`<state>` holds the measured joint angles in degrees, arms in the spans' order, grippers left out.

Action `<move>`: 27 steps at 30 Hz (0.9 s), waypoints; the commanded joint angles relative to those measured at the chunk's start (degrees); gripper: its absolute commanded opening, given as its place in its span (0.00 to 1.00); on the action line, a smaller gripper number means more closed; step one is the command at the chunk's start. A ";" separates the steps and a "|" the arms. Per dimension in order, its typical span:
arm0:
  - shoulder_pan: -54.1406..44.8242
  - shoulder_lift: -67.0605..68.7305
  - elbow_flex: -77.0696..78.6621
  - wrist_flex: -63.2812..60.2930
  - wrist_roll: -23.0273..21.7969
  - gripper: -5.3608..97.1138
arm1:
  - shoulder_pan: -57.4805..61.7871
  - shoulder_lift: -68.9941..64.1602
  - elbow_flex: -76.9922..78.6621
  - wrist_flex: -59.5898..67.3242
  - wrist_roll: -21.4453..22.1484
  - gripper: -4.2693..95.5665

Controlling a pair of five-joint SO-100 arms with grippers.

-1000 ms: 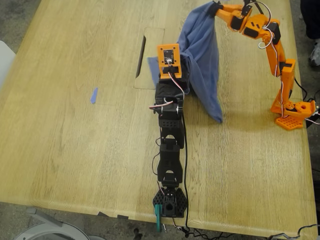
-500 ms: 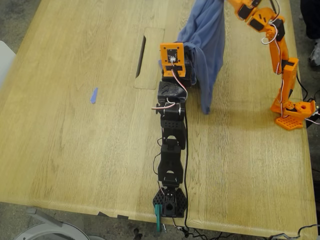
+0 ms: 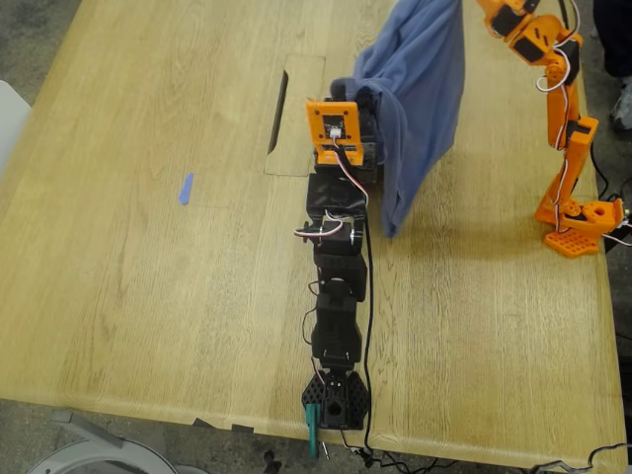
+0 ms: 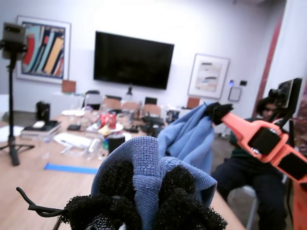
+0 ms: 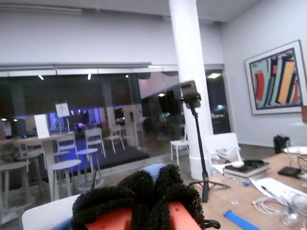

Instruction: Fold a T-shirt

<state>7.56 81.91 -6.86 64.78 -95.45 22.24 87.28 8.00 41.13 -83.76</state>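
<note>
T-shirt (image 3: 420, 109): slate-blue, hanging in the air above the wooden table (image 3: 148, 296), stretched as a drooping sheet between two grippers; its lowest corner dangles near the tabletop beside the black arm in the exterior view. My first gripper (image 4: 144, 201): on the black arm with the orange camera mount, reaching up the middle of the exterior view from the near table edge; its black foam-covered fingers (image 4: 180, 191) are pinched together on a bunched fold of the T-shirt, cloth bulging out over them in the first wrist view. My second gripper (image 5: 144, 196): on the orange arm at the exterior view's right, raised high toward the top edge of that view; its black foam pads are pressed closed with a sliver of blue cloth showing just behind them, and the first wrist view shows the same orange arm's black tip clamped on the far upper corner of the T-shirt. Blue tape strip (image 3: 185, 188): lying flat on the table, well apart from both arms, toward the exterior view's left. Rectangular cut-out panel (image 3: 296, 114): set in the tabletop, just beside the black arm's camera mount.
</note>
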 commanded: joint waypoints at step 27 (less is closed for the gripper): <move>16.52 6.68 -2.37 -17.23 0.88 0.05 | -6.59 19.60 7.12 -6.33 -2.55 0.04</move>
<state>23.29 83.06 -6.94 51.15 -95.45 15.12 104.33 15.03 36.30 -85.87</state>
